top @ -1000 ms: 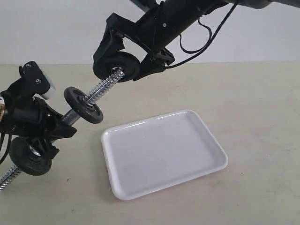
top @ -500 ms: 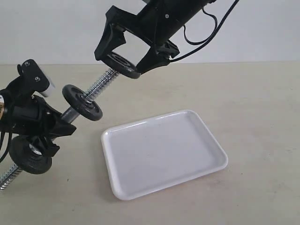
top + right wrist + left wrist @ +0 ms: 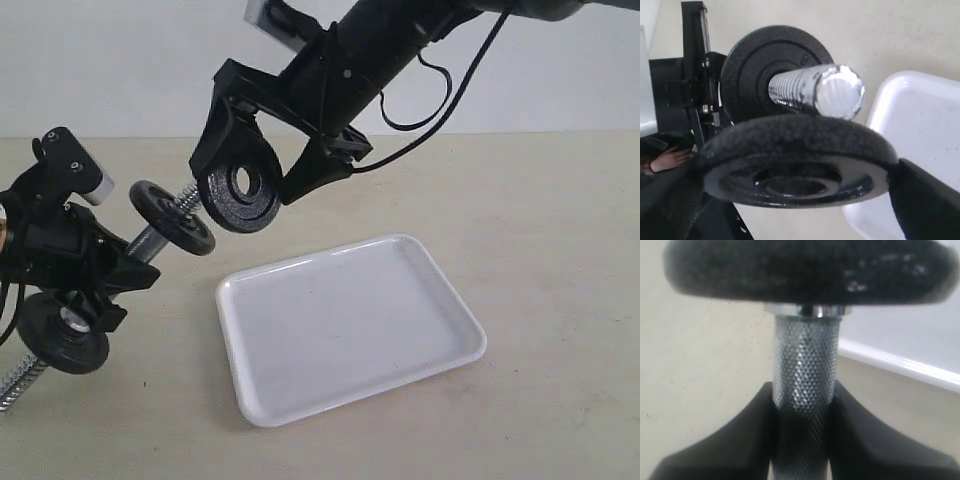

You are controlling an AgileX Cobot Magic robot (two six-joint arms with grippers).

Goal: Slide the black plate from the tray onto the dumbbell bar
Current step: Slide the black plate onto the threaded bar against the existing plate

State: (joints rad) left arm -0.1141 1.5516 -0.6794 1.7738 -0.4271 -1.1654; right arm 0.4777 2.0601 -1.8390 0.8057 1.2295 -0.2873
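Two discs sit on the dumbbell bar (image 3: 802,365), an upper disc (image 3: 172,220) and a lower disc (image 3: 62,335). The left gripper (image 3: 801,440) is clamped tight on the bar's knurled middle at the left, with the bar tilted up toward the far right. The right gripper (image 3: 247,182), fingers spread wide, grips the black plate (image 3: 228,207) by its rim in the air. The bar's threaded tip lies beside the plate's rim, outside its hole. The tray (image 3: 450,352) lies nearer, to the right.

The black plate (image 3: 228,205), clamped in the right gripper (image 3: 250,178), obstructs the free threaded tip of the dumbbell bar (image 3: 795,90). 2 fitted discs (image 3: 172,218) and the left gripper (image 3: 118,268) occupy the shaft behind it. Open passage lies above the tray (image 3: 450,340).
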